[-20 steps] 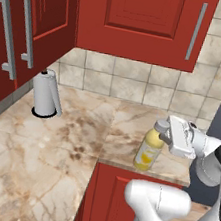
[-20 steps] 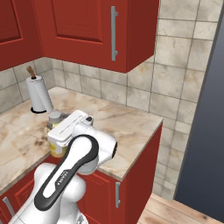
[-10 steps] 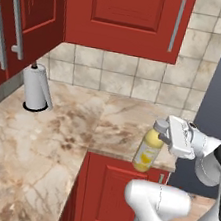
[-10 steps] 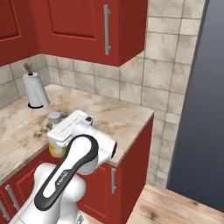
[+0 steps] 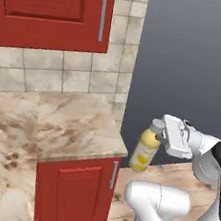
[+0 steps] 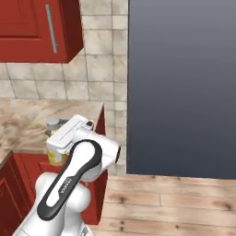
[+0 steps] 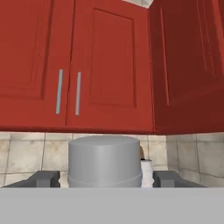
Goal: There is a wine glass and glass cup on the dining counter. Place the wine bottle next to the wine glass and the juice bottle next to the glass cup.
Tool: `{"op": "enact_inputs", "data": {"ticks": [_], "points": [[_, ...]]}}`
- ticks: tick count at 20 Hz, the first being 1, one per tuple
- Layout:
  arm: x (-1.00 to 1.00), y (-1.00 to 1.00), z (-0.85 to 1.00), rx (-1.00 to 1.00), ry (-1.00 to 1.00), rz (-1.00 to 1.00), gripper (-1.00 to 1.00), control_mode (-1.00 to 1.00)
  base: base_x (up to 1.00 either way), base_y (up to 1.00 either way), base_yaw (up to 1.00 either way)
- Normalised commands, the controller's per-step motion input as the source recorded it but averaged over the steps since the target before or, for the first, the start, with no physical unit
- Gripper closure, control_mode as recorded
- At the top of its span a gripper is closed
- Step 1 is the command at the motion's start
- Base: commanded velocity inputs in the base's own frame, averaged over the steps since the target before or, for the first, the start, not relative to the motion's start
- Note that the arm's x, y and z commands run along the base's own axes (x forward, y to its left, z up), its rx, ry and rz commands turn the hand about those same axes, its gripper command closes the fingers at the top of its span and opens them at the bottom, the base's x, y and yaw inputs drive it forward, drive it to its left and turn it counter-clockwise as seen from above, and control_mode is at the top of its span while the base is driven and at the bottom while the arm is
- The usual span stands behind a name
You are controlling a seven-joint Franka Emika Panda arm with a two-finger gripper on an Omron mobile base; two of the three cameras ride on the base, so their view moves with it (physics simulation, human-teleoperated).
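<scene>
The juice bottle (image 5: 144, 152), stubby with pale yellow liquid and a grey cap, hangs in the air just past the counter's right end. My gripper (image 5: 159, 131) is shut on it at the cap and neck. From the right base view the juice bottle (image 6: 55, 155) sits half hidden behind my gripper (image 6: 56, 130) and the white hand. In the hand view the grey cap (image 7: 105, 161) stands between my two dark fingertips (image 7: 44, 178). The wine bottle, wine glass, glass cup and dining counter are out of view.
A beige marbled kitchen counter (image 5: 54, 124) on a red cabinet (image 5: 75, 188) ends just left of the bottle. Red wall cabinets (image 5: 53, 7) hang above it. A tall dark grey panel (image 6: 184, 83) rises on the right, with wooden floor (image 6: 175, 203) below. A paper towel roll (image 7: 147, 169) peeks from behind the cap.
The whole scene has slid left in both base views, so the base has moved; the paper towel roll left those views and the dark panel came in. The bottle stays in the gripper.
</scene>
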Motion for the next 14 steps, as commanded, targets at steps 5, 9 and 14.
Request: {"op": "enact_inputs", "data": {"ticks": [5,9,14], "points": [[0.0,0.0,0.0,0.0,0.0,0.0,1.0,1.0,0.0,0.02,-1.0],[0.0,0.0,0.0,0.0,0.0,0.0,1.0,1.0,0.0,0.01,-1.0],[0.0,0.0,0.0,0.0,0.0,0.0,1.0,1.0,0.0,0.0,-1.0]]}}
